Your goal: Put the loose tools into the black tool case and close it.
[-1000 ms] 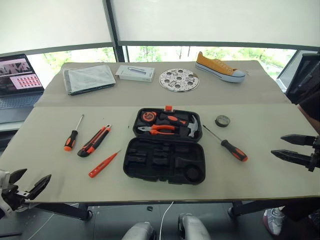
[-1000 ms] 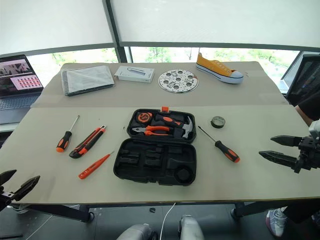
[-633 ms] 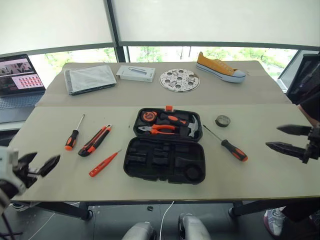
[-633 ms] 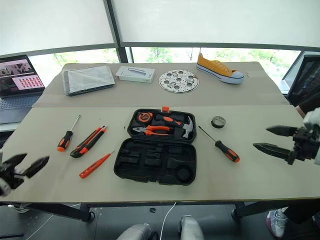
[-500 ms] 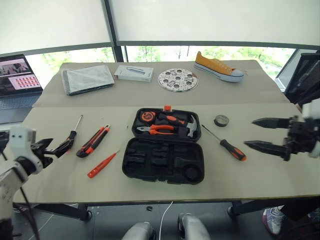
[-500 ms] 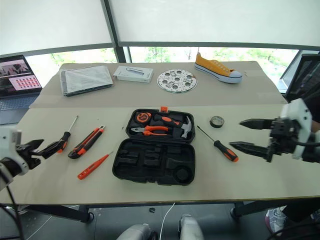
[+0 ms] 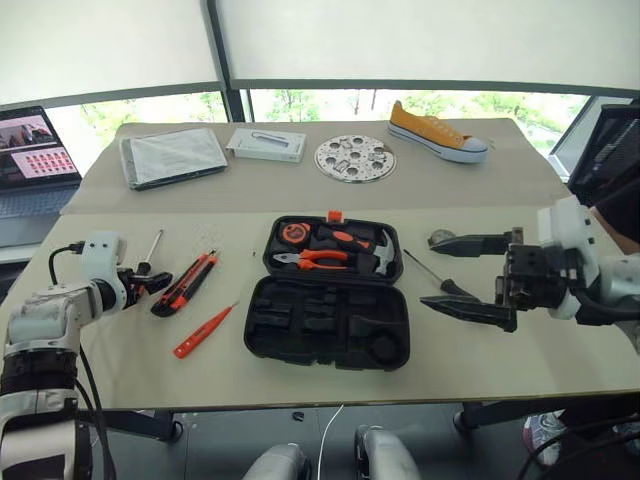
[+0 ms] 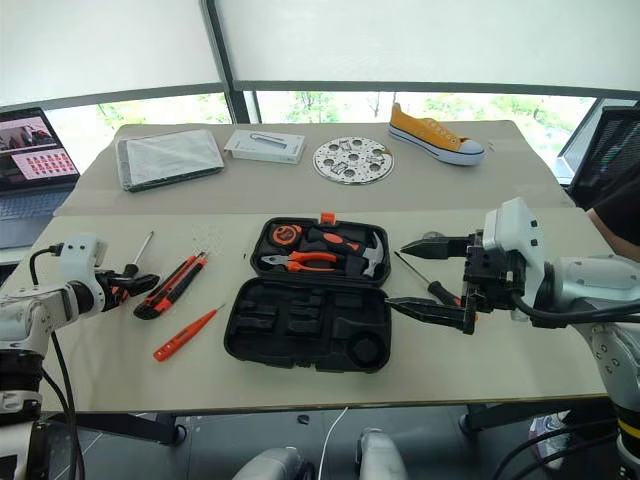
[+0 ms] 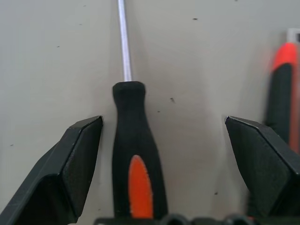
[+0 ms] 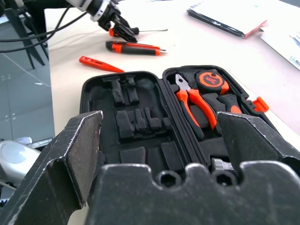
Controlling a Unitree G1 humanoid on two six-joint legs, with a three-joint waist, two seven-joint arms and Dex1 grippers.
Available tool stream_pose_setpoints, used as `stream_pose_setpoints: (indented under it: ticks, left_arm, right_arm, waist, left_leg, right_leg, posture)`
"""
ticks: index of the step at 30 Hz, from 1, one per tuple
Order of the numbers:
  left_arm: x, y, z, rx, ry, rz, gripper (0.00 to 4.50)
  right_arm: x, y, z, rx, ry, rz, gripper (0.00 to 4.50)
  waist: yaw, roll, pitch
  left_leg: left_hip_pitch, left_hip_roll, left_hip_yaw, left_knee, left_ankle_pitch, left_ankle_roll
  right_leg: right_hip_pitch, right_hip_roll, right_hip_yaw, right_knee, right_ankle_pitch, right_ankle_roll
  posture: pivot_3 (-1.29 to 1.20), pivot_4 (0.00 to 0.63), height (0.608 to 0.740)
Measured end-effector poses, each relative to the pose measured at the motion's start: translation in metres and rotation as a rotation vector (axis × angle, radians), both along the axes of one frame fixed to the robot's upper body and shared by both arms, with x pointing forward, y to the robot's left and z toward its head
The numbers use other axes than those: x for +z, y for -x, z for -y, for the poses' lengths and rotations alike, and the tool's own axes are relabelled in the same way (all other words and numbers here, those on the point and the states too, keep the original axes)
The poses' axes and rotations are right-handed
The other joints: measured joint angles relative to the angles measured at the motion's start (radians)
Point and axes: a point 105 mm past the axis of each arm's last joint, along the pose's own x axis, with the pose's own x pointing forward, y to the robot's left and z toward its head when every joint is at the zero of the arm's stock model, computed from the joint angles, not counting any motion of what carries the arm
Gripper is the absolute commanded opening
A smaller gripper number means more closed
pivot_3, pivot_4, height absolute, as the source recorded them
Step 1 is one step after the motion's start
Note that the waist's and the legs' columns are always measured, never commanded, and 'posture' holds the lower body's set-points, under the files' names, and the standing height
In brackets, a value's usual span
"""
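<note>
The black tool case [image 7: 330, 318] lies open mid-table; pliers [image 10: 194, 103], a hammer and a tape measure [image 10: 211, 80] sit in its far half. Left of it lie a screwdriver [image 9: 136, 173], the utility knife [image 7: 185, 283] and the tester pen [image 7: 205, 330]. My left gripper [image 7: 148, 283] is open, its fingers either side of that screwdriver's handle without gripping it. My right gripper [image 8: 400, 272] hovers open by the case's right edge, above the second screwdriver [image 8: 437, 291]. The tape roll [image 7: 438, 238] peeks out behind its upper finger.
Across the far table stand a grey pouch [image 7: 175, 155], a white box [image 7: 267, 145], a perforated metal disc [image 7: 355, 158] and a yellow shoe [image 7: 438, 132]. A laptop [image 7: 35, 150] sits at the far left, a black chair [image 7: 610, 150] at the right.
My left gripper came in from the table's front-left corner to straddle the left screwdriver's handle. My right gripper swept left from the table's right end to the case's right side.
</note>
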Motion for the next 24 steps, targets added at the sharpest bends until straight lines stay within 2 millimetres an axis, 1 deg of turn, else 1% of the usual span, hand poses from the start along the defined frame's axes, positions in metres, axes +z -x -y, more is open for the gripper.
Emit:
stream_pose_setpoints:
  ticks: [3,4,6,8,9,14,15,16,18,19,20,21,22,23,24]
  left_arm:
    - [-0.001,0.002,-0.004,0.012,-0.015,-0.008,2.78]
    - [-0.002,0.003,-0.005,0.015,-0.011,-0.011,2.35]
    - [-0.003,0.004,-0.006,0.018,-0.012,-0.014,1.73]
    - [-0.003,0.005,-0.008,0.021,-0.008,-0.013,0.95]
    - [-0.003,0.005,-0.008,0.016,-0.006,-0.011,0.87]
    - [0.0,0.003,-0.008,-0.001,0.007,0.012,0.87]
    - [0.004,0.0,-0.006,-0.026,-0.002,0.038,0.87]
    - [0.013,-0.004,-0.001,-0.085,-0.036,0.092,0.87]
    - [0.042,-0.012,0.02,-0.265,-0.172,0.23,0.87]
    - [0.051,-0.013,0.029,-0.329,-0.213,0.272,0.87]
    - [0.065,-0.015,0.047,-0.432,-0.257,0.329,0.87]
    - [0.073,-0.014,0.062,-0.52,-0.28,0.363,0.87]
    - [0.081,-0.01,0.087,-0.653,-0.299,0.398,0.87]
    - [0.084,-0.005,0.112,-0.793,-0.306,0.42,0.87]
    - [0.083,0.002,0.134,-0.925,-0.316,0.422,0.87]
  right_arm:
    - [-0.003,0.0,0.001,-0.009,0.002,-0.009,4.5]
    - [-0.004,-0.001,0.001,-0.015,0.005,-0.01,4.5]
    - [-0.005,-0.001,0.001,-0.016,0.008,-0.011,4.5]
    - [-0.006,-0.002,0.001,-0.017,0.013,-0.012,4.5]
    - [-0.007,-0.002,0.0,-0.017,0.014,-0.014,4.5]
    - [-0.009,-0.003,0.001,-0.02,0.028,-0.015,4.5]
    - [-0.011,-0.003,0.002,-0.019,0.035,-0.025,4.5]
    - [-0.015,-0.001,0.004,-0.022,0.054,-0.049,4.5]
    - [-0.023,0.002,0.01,-0.029,0.088,-0.1,4.5]
    - [-0.026,0.003,0.011,-0.029,0.096,-0.112,4.5]
    - [-0.028,0.004,0.012,-0.032,0.101,-0.122,4.5]
    - [-0.033,0.005,0.014,-0.037,0.11,-0.137,4.5]
    - [-0.039,0.007,0.016,-0.044,0.121,-0.158,4.5]
    - [-0.043,0.008,0.018,-0.051,0.13,-0.173,4.5]
    - [-0.047,0.01,0.019,-0.056,0.135,-0.183,4.5]
  waist:
    - [0.0,0.0,0.0]
    - [0.0,0.0,0.0]
    - [0.0,0.0,0.0]
    - [0.0,0.0,0.0]
    - [0.001,0.0,0.0]
    - [0.001,0.0,0.0]
    - [0.001,-0.001,0.0]
    - [0.003,-0.001,0.001]
    - [0.011,-0.004,0.002]
    - [0.013,-0.004,0.002]
    - [0.015,-0.004,0.002]
    - [0.016,-0.004,0.002]
    - [0.018,-0.004,0.002]
    - [0.018,-0.004,0.002]
    - [0.016,-0.004,0.002]
  left_leg:
    - [0.0,0.0,0.0,0.001,0.0,0.0]
    - [0.0,0.0,0.0,0.001,0.0,-0.001]
    - [0.0,0.0,0.0,0.001,0.0,-0.001]
    - [0.001,0.0,0.0,0.001,0.0,-0.001]
    - [0.001,0.0,0.0,0.001,0.0,-0.001]
    - [0.0,0.0,0.0,0.002,0.0,-0.001]
    - [-0.001,0.0,0.0,0.003,0.0,-0.001]
    - [-0.001,0.0,0.0,0.003,0.0,-0.001]
    - [-0.003,0.0,-0.001,0.005,0.0,-0.001]
    - [-0.003,0.0,-0.001,0.005,0.0,-0.001]
    - [-0.003,-0.001,-0.001,0.005,0.0,0.0]
    - [-0.004,-0.002,-0.001,0.005,0.0,0.0]
    - [-0.004,-0.002,-0.001,0.005,0.0,0.0]
    - [-0.004,-0.003,-0.001,0.005,-0.001,0.001]
    - [-0.004,-0.003,-0.001,0.005,-0.001,0.001]
  right_leg:
    - [0.0,0.0,0.0,0.001,0.0,0.0]
    - [0.0,0.0,0.0,0.001,0.0,0.0]
    - [0.001,0.0,0.0,0.001,0.0,0.0]
    - [0.001,0.0,0.0,0.001,0.0,0.0]
    - [0.001,0.0,0.0,0.001,0.0,0.0]
    - [0.0,0.0,0.0,0.001,0.0,0.0]
    - [0.0,0.0,-0.001,0.001,0.0,0.0]
    - [0.0,0.0,-0.001,0.001,0.0,-0.001]
    - [0.0,-0.002,-0.001,0.0,0.001,-0.001]
    - [0.001,-0.002,-0.001,0.0,0.001,-0.001]
    - [0.0,-0.003,-0.002,0.0,0.001,0.0]
    - [0.001,-0.004,-0.002,-0.001,0.002,0.001]
    - [0.001,-0.004,-0.002,-0.001,0.002,0.001]
    - [0.001,-0.004,-0.002,-0.001,0.002,0.001]
    - [0.001,-0.004,-0.002,-0.001,0.002,0.002]
  posture:
    - [0.0,0.15,0.737]
    - [0.0,0.15,0.737]
    - [0.0,0.15,0.737]
    - [0.0,0.15,0.737]
    - [0.0,0.15,0.737]
    - [0.0,0.15,0.737]
    - [0.0,0.15,0.737]
    - [0.0,0.15,0.737]
    - [0.0,0.15,0.737]
    - [0.0,0.15,0.737]
    - [0.0,0.15,0.737]
    - [0.0,0.15,0.737]
    - [0.0,0.15,0.737]
    - [0.0,0.15,0.737]
    - [0.0,0.15,0.737]
